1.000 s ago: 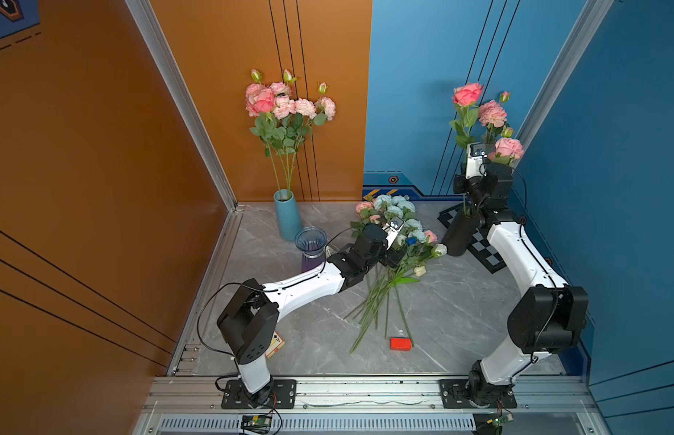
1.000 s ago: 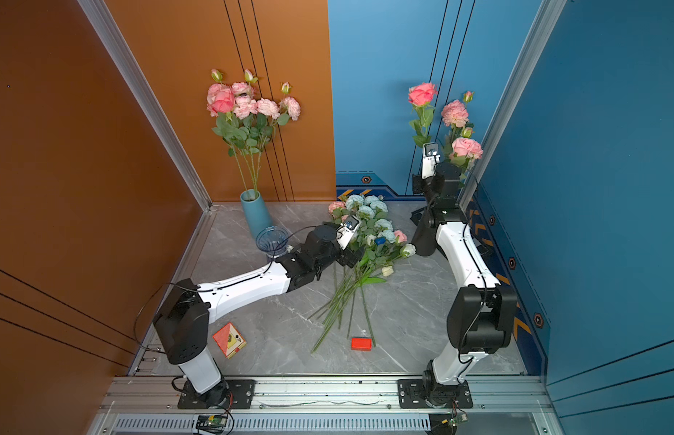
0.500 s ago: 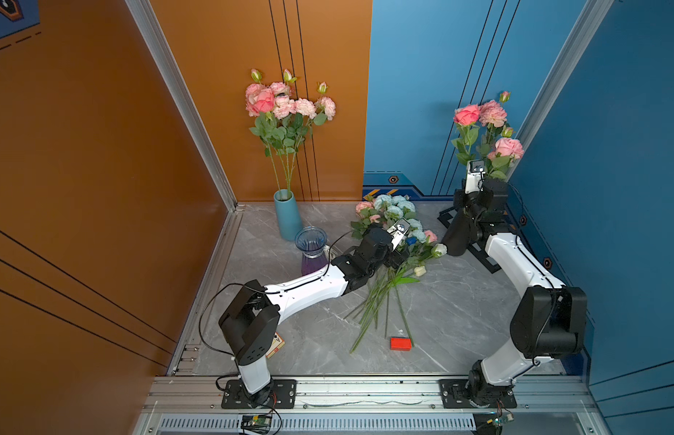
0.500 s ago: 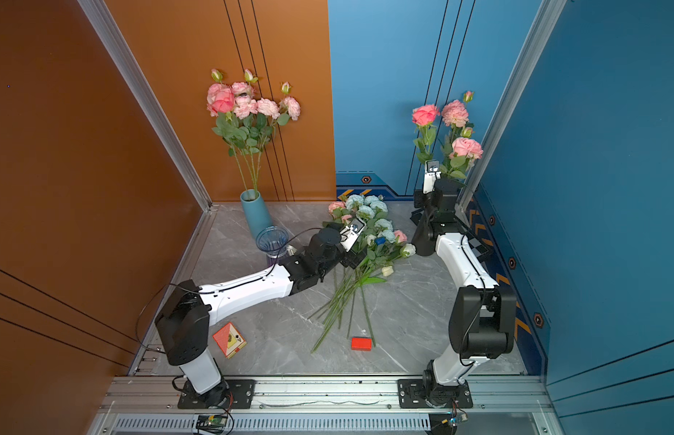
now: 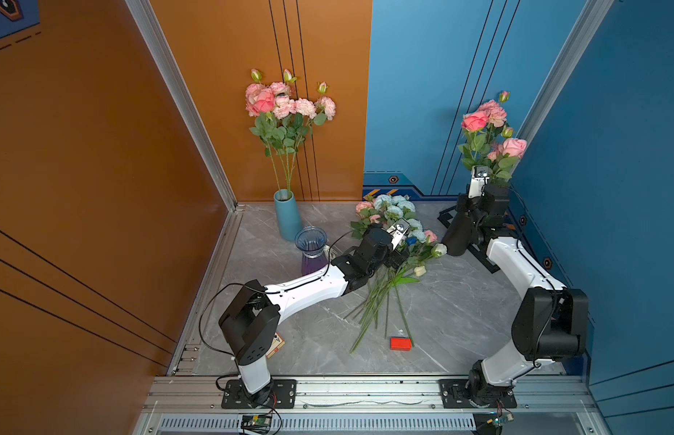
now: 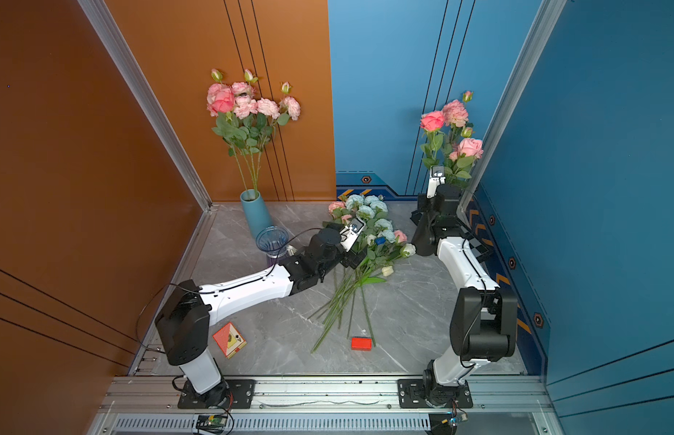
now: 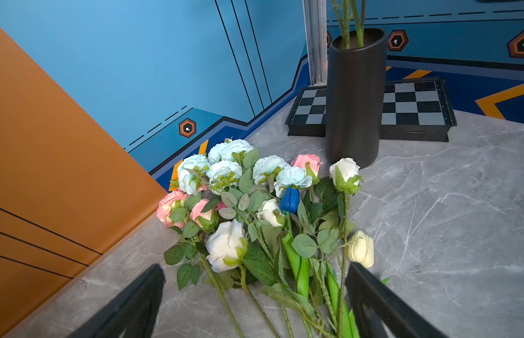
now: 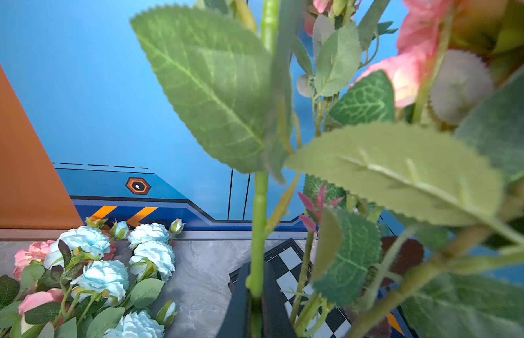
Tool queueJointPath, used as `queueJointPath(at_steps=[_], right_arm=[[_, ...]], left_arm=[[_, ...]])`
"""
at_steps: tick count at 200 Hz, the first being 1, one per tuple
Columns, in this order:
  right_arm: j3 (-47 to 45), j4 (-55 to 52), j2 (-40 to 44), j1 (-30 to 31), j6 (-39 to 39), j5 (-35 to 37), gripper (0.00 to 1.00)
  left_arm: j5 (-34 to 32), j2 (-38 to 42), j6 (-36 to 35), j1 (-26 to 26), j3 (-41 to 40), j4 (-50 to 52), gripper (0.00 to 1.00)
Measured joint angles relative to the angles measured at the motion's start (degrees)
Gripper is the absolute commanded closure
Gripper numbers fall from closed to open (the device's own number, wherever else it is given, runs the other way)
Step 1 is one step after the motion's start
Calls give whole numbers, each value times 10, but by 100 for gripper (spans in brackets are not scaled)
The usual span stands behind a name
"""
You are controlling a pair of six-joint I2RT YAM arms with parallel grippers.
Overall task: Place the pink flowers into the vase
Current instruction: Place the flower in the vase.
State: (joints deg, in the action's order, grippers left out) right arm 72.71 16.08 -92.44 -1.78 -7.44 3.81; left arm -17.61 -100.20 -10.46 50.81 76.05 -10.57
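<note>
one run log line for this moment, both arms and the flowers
left gripper: open over flower pile | right gripper: shut on pink flower stem at black vase | teal vase: holds pink flowers

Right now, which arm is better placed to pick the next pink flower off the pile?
Left. Its pincer is open, high over the flower pile. The right pincer is shut on a pink flower stem at the black vase, so it is busy.
</note>
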Motion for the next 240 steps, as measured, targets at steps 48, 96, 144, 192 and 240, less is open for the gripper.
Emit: queueJointPath(at_steps=[48, 96, 144, 192, 240], right_arm=[[-6, -2, 0, -2, 4, 10, 88], [-6, -7, 6, -2, 9, 10, 84], [-6, -9, 25, -2, 15, 10, 76], [-8, -11, 36, -2, 17, 13, 69], [-16, -24, 52, -1, 24, 16, 51]], left_arm=[[0, 0, 10, 0, -2, 0, 1], [0, 0, 15, 0, -5, 0, 1], [-1, 10, 26, 0, -17, 0, 1], [-2, 32, 54, -7, -23, 0, 1], [3, 43, 94, -24, -19, 35, 2]])
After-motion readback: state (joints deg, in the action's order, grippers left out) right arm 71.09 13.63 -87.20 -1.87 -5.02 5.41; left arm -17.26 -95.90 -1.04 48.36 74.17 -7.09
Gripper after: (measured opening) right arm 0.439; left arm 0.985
